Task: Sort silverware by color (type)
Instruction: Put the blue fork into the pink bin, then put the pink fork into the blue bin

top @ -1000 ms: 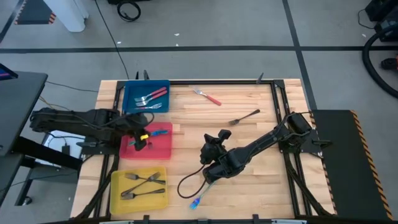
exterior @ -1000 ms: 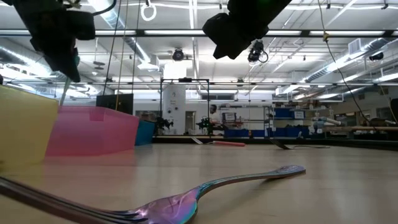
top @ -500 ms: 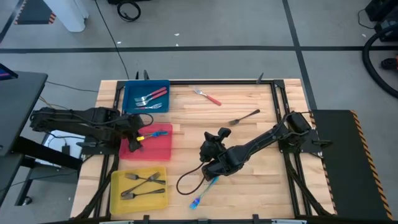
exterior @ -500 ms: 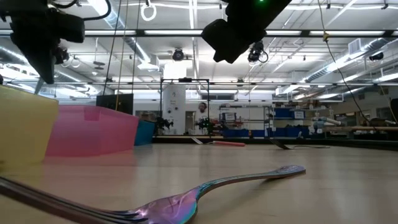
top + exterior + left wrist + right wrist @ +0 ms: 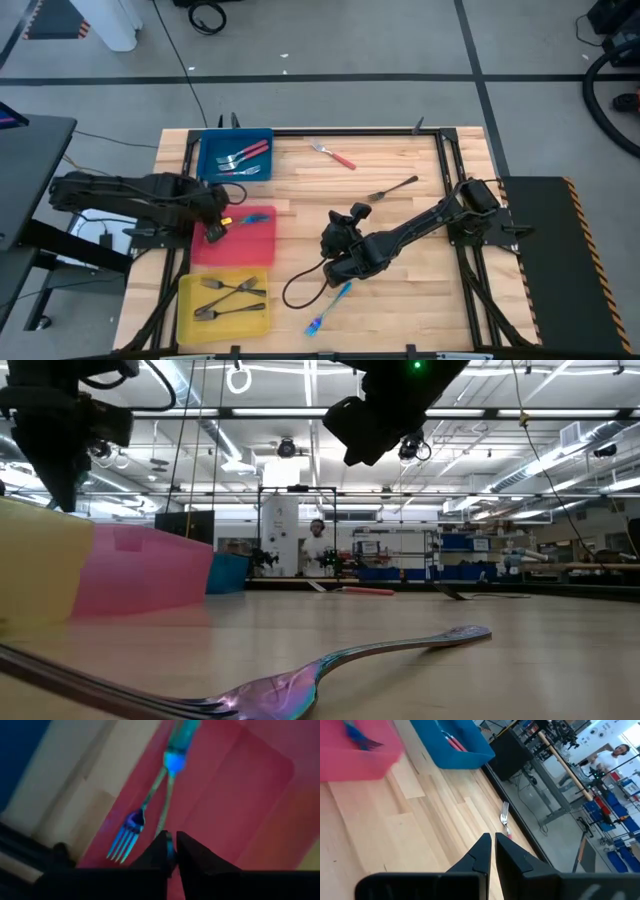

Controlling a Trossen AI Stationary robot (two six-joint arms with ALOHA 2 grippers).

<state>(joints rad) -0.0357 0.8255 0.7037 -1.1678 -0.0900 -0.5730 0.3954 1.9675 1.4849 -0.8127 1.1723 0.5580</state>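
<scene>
My left gripper (image 5: 214,232) hangs shut over the left rim of the red tray (image 5: 262,250). A blue-handled fork (image 5: 252,214) lies in that tray, and the left wrist view shows its tines (image 5: 125,840). A second thin pale stem (image 5: 165,805) runs from the blue handle to the fingertips. My right gripper (image 5: 352,214) is shut in the air over the table's middle. On the bare table lie a red-handled fork (image 5: 333,155), a grey fork (image 5: 392,187) and a blue-handled utensil (image 5: 330,306). My left gripper (image 5: 172,851) points down into the red tray. The pale stem ends right at its fingertips, but I cannot tell whether they grip it or merely stand above it.
The blue tray (image 5: 210,170) holds red-handled forks and the yellow tray (image 5: 188,312) holds grey ones; both stand at the table's left. A cable loop (image 5: 298,292) lies beside the right arm. A fork (image 5: 330,670) lies close to the low camera. A person (image 5: 615,755) stands beyond the table.
My left gripper has moved toward the table's left edge, from above the red tray's inside to its left rim. A thin rod seen below it in the earlier low views no longer shows.
</scene>
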